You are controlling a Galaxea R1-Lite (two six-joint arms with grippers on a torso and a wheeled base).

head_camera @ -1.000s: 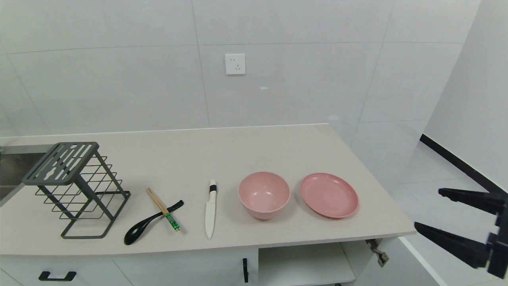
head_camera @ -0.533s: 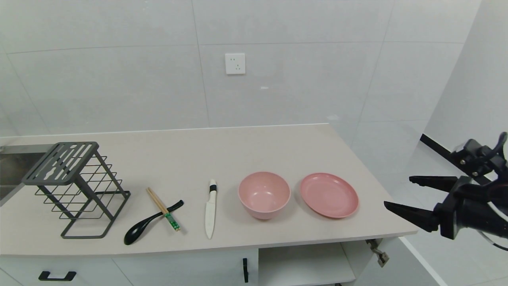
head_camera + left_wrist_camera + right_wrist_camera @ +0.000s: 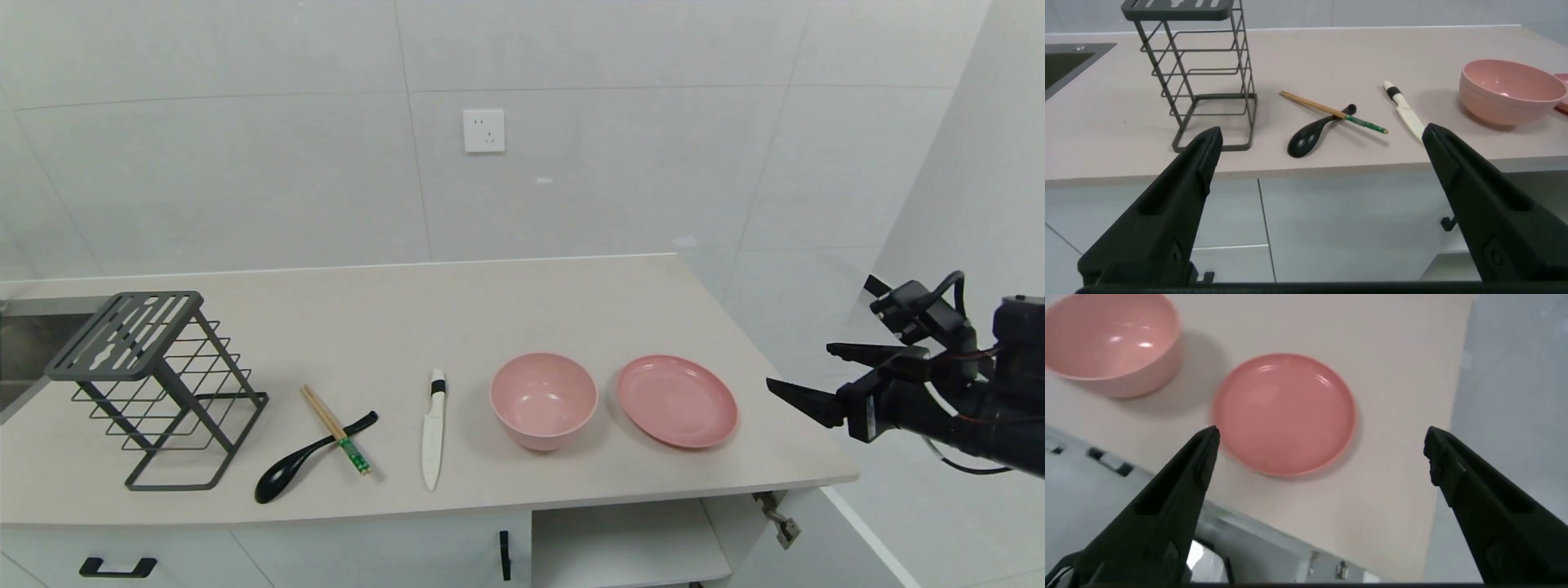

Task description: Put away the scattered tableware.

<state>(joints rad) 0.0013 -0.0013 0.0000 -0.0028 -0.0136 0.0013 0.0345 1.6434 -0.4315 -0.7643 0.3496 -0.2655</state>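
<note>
Left gripper (image 3: 1320, 135) out in front of the counter's (image 3: 490, 310) front edge, fingers spread wide apart, gripping nothing, facing the left half of the counter. Sink (image 3: 24, 343) let into the counter's far left end. Just right of it, near the front left corner: dark wire rack (image 3: 131, 333), standing upright, slotted top plate, nothing inside. Next to the right, close to the front edge: black spoon (image 3: 282, 478), scoop toward the front edge, handle angled back and right. Wooden chopsticks (image 3: 331, 425) lying as a pair across the spoon handle, touching it, green-patterned ends toward the front. Near the middle of the front edge: knife (image 3: 433, 437), flat, white blade tip toward the front edge, black-banded handle toward the wall, apart from spoon and bowl. Right of the knife: pink bowl (image 3: 543, 400), upright, nothing in it. Just beside the bowl, small gap between them: pink plate (image 3: 676, 400), flat, near the counter's right edge. Past that right edge, off the counter: right gripper (image 3: 802, 366), fingers wide apart, clamped on nothing, tips aimed at the plate, not touching it. Below the counter's right part: open cabinet shelf (image 3: 629, 547). On the wall behind: white socket (image 3: 483, 131).
</note>
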